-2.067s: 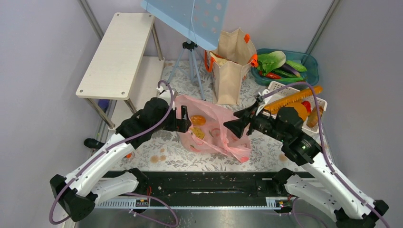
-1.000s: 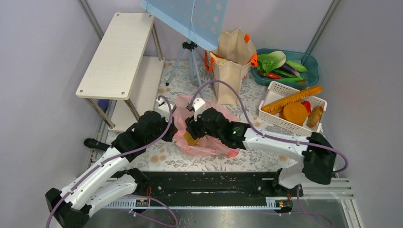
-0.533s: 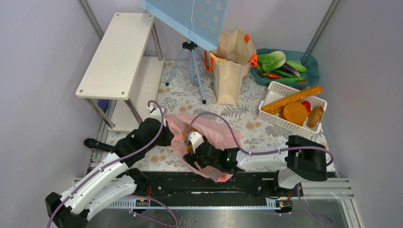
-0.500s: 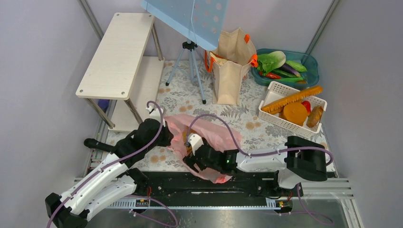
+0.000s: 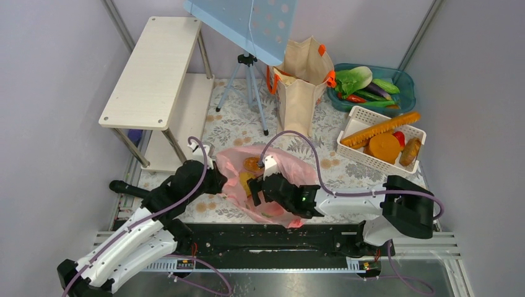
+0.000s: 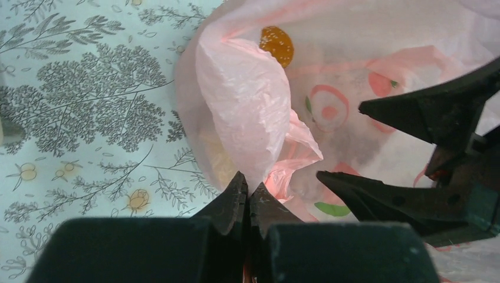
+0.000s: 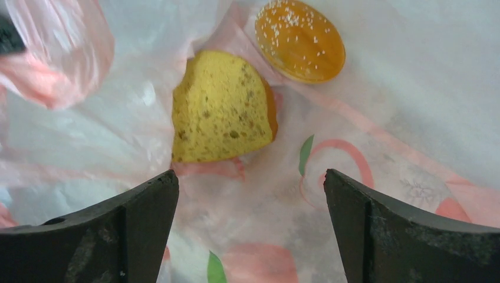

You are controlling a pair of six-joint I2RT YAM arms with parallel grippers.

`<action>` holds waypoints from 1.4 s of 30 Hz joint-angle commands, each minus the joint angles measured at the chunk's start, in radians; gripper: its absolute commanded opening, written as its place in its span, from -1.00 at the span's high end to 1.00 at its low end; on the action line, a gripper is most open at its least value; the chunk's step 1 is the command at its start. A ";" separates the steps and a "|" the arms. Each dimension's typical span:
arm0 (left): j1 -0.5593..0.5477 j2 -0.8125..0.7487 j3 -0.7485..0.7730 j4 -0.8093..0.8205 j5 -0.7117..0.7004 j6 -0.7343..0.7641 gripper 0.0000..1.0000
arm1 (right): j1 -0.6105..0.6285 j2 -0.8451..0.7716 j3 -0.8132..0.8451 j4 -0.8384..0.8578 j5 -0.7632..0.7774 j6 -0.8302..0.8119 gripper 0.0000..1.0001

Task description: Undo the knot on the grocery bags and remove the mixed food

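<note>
Lying crumpled, translucent pink grocery bag (image 5: 272, 185) shows yellow cake slice (image 7: 221, 115) inside.

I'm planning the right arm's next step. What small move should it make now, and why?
Probably lower the open right gripper onto the yellow sponge-like piece and close. That piece lies exposed just ahead of the spread jaws, beside the seeded bun, while the left gripper pinches the pink bag.
</note>
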State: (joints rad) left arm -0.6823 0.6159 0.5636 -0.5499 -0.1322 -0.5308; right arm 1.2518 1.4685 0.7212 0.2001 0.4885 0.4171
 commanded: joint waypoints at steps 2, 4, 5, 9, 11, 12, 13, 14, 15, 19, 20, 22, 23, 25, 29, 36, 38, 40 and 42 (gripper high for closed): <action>-0.009 0.018 0.005 0.083 0.055 0.027 1.00 | -0.029 0.074 0.125 0.021 0.040 0.047 -0.99; -0.013 0.031 0.013 0.065 0.045 0.028 1.00 | -0.036 0.126 0.163 0.023 0.055 0.046 -0.99; -0.016 0.035 0.014 0.060 0.039 0.028 1.00 | -0.037 0.151 0.178 0.031 0.065 0.044 -0.99; -0.018 0.032 0.015 0.058 0.036 0.026 1.00 | -0.041 0.247 0.233 0.049 0.108 0.058 -0.99; -0.019 0.024 0.014 0.054 0.037 0.026 1.00 | -0.049 0.288 0.259 0.044 0.119 0.075 -0.99; -0.020 0.019 0.013 0.052 0.034 0.026 1.00 | -0.057 0.302 0.265 0.039 0.114 0.093 -0.99; -0.019 0.014 0.016 0.047 0.029 0.025 1.00 | -0.065 0.312 0.264 0.035 0.100 0.111 -0.99; -0.020 0.009 0.017 0.042 0.025 0.022 1.00 | -0.077 0.316 0.256 0.038 0.077 0.132 -0.97; -0.020 0.004 0.017 0.036 0.018 0.020 1.00 | -0.089 0.319 0.243 0.048 0.050 0.153 -0.92; -0.019 -0.017 0.016 0.025 -0.002 0.013 1.00 | -0.135 0.330 0.180 0.127 -0.073 0.221 -0.63; -0.020 -0.019 0.019 0.020 -0.003 0.013 1.00 | -0.143 0.335 0.168 0.151 -0.101 0.234 -0.59; -0.019 -0.027 0.038 0.002 -0.009 0.019 1.00 | -0.153 0.345 0.145 0.196 -0.156 0.265 -0.57; -0.019 -0.030 0.050 -0.010 -0.015 0.026 1.00 | -0.159 0.351 0.131 0.224 -0.181 0.284 -0.57; -0.020 -0.038 0.075 -0.033 -0.025 0.045 1.00 | -0.173 0.363 0.115 0.260 -0.229 0.335 -0.60; -0.020 -0.048 0.125 -0.077 -0.037 0.086 1.00 | -0.196 0.383 0.100 0.292 -0.264 0.401 -0.77; -0.019 -0.081 0.154 -0.096 -0.032 0.134 1.00 | -0.203 0.398 0.100 0.299 -0.241 0.405 -0.65; -0.020 -0.084 0.144 -0.096 -0.037 0.136 1.00 | -0.203 0.401 0.097 0.308 -0.228 0.394 -0.49; -0.020 -0.080 0.132 -0.096 -0.041 0.133 1.00 | -0.202 0.398 0.100 0.321 -0.227 0.375 -0.26; -0.019 -0.072 0.126 -0.095 -0.038 0.131 1.00 | -0.201 0.390 0.108 0.324 -0.232 0.355 -0.06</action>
State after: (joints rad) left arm -0.6991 0.5388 0.6792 -0.6571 -0.1467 -0.4175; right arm 1.0538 1.8484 0.8337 0.5228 0.2470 0.7856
